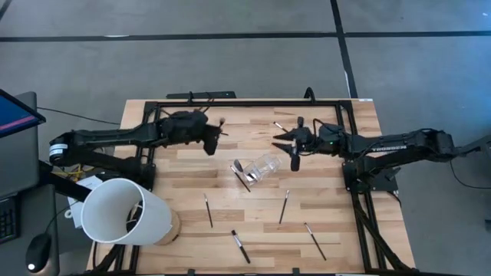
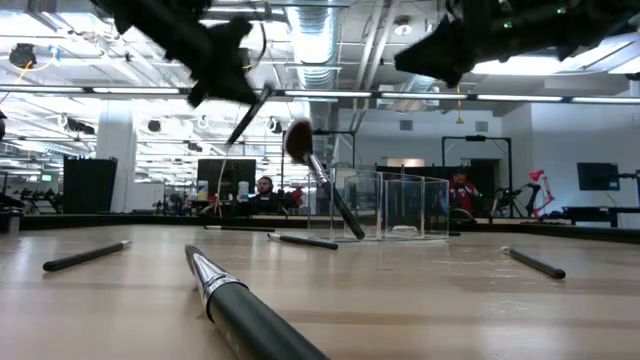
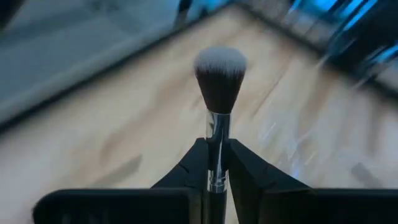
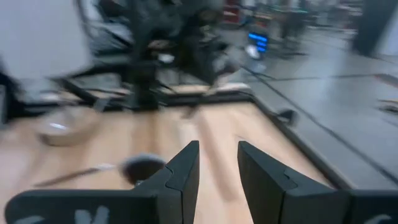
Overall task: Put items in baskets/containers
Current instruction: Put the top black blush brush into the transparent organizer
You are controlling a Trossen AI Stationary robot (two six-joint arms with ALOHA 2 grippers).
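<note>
My left gripper (image 1: 210,141) is over the table's far left part, shut on a makeup brush (image 3: 219,81) with a fluffy, pale-ended tip and a silver ferrule. The clear container (image 1: 263,168) lies near the table's middle. At least one brush (image 1: 240,175) sticks out of its left end, and in the low view a fluffy-tipped brush (image 2: 320,180) leans on the container (image 2: 390,205). My right gripper (image 1: 288,147) is open and empty, high above the table just right of the container; it also shows in its wrist view (image 4: 217,168). Several loose brushes lie on the near part of the table. My left gripper pinches the brush between its two fingers (image 3: 249,174) at the silver ferrule (image 3: 217,134), just below the bristles. The brush lies across the fingers, and its tip (image 3: 221,65) sticks up above them. It is lifted clear of the table.
A large white cylinder (image 1: 123,211) stands at the near left corner. Loose brushes lie on the table (image 1: 208,209), (image 1: 284,205), (image 1: 241,245), (image 1: 314,241), and one lies near the far edge (image 1: 280,125). A black frame (image 1: 253,103) runs round the tabletop.
</note>
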